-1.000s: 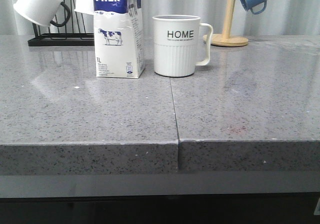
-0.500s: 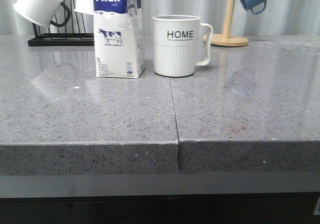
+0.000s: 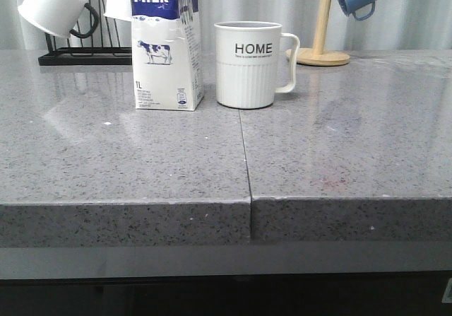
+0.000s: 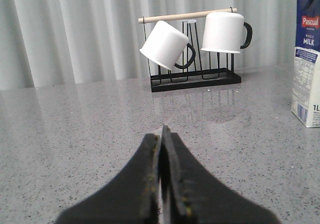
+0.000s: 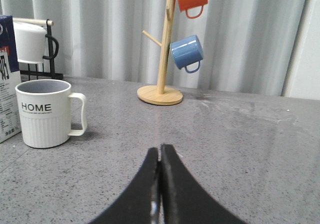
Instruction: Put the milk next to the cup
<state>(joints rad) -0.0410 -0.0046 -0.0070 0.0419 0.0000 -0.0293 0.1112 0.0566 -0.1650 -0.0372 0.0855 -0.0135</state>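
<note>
Nothing has shifted over the last second: the milk stands upright just left of the cup on the desk, both the left claw and right claw pressed together and clear, so the placement looks finished.

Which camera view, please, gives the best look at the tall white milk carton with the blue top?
The front view: the milk carton faces the camera, top cropped. The left wrist view shows only a side strip at the frame edge, the right wrist view only a sliver beside the white ribbed HOME mug.
</note>
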